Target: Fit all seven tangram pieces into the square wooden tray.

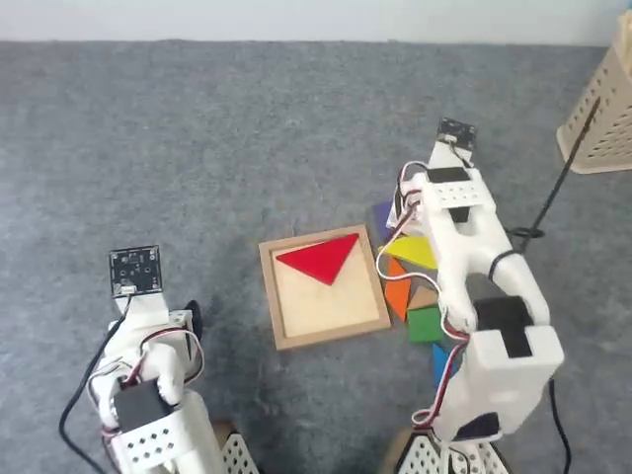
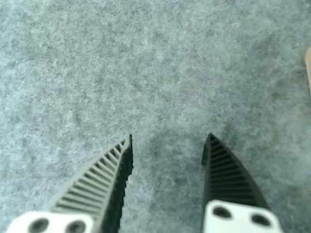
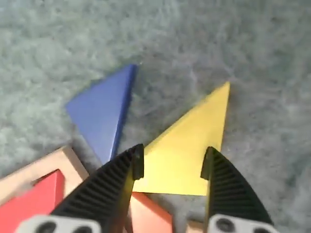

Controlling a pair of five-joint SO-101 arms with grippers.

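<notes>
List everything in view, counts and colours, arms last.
tray: 1, pale wood, table centre
red triangle: 1, red, inside tray
yellow triangle: 1, yellow, on carpet beside tray
blue triangle: 1, blue, beside yellow triangle
orange piece: 1, orange, beside tray
brown triangle: 1, brown, beside orange piece
green square: 1, green, beside brown triangle
blue piece: 1, blue, near green square
basket: 1, cream, far right edge
carpet: 1, grey, covers table
left arm: 1, white, jaws open over bare carpet
right arm: 1, white, jaws open above yellow triangle

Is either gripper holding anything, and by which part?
Nothing is held. The left gripper is open over carpet; the right gripper is open above the yellow triangle, not clamped on it.
</notes>
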